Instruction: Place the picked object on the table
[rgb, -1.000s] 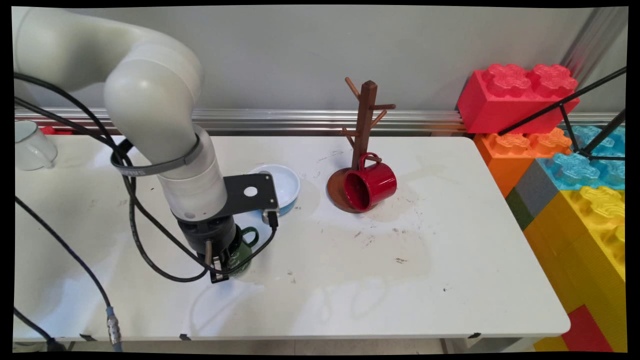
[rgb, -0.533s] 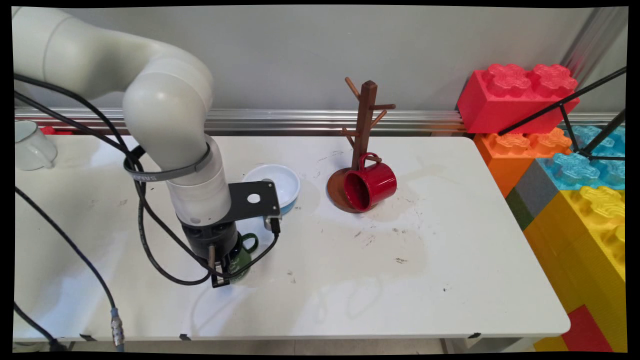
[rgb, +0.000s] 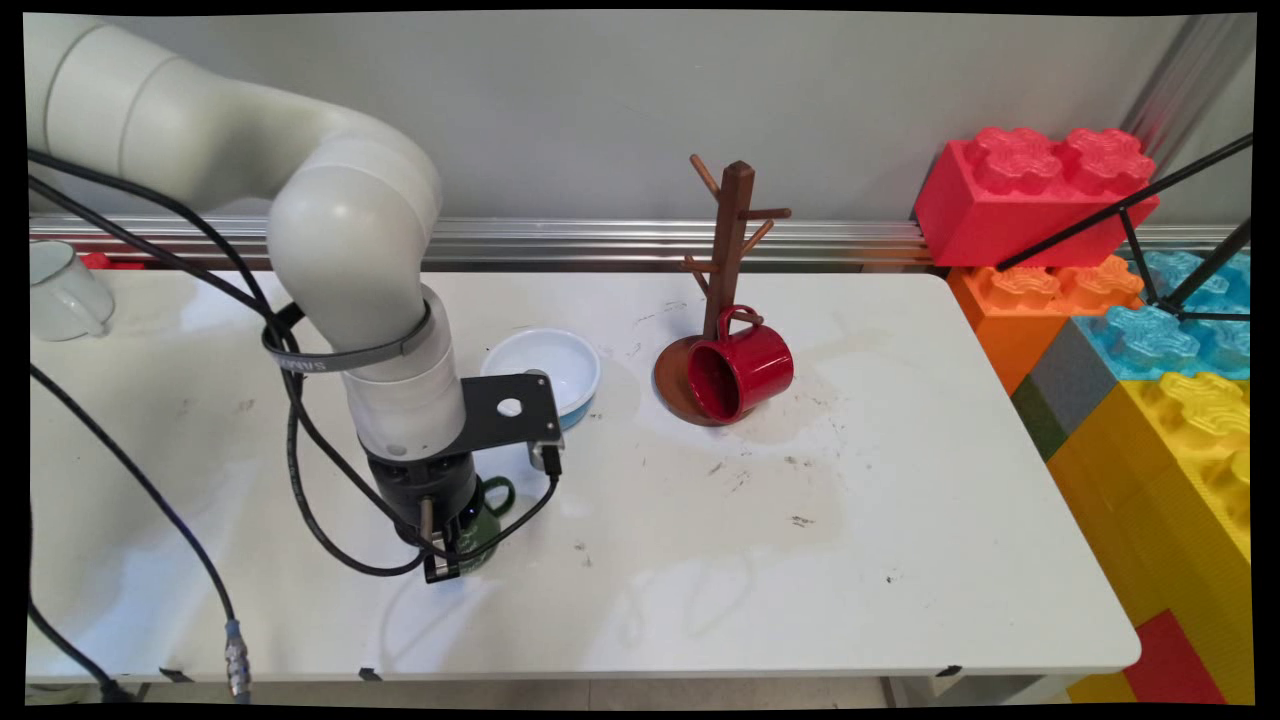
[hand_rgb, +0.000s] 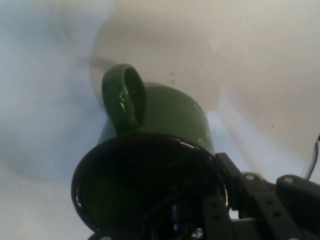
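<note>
Claw (rgb: 445, 560): closed on the rim of a green mug (rgb: 482, 515), one finger inside the mouth and one outside the wall; the mug sits low at the counter (rgb: 700, 560), contact underneath not visible. Handle (hand_rgb: 124, 97): points away from the claw. Light-blue bowl (rgb: 548, 368): just behind, upright. Wooden mug tree (rgb: 728, 260): further right, carrying a red mug (rgb: 745, 365) on a low peg. White cup (rgb: 62, 290): far left edge.

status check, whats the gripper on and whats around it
Gripper shut on green mug's rim, one finger inside. Blue bowl just behind. Red mug on mug tree, well right.
</note>
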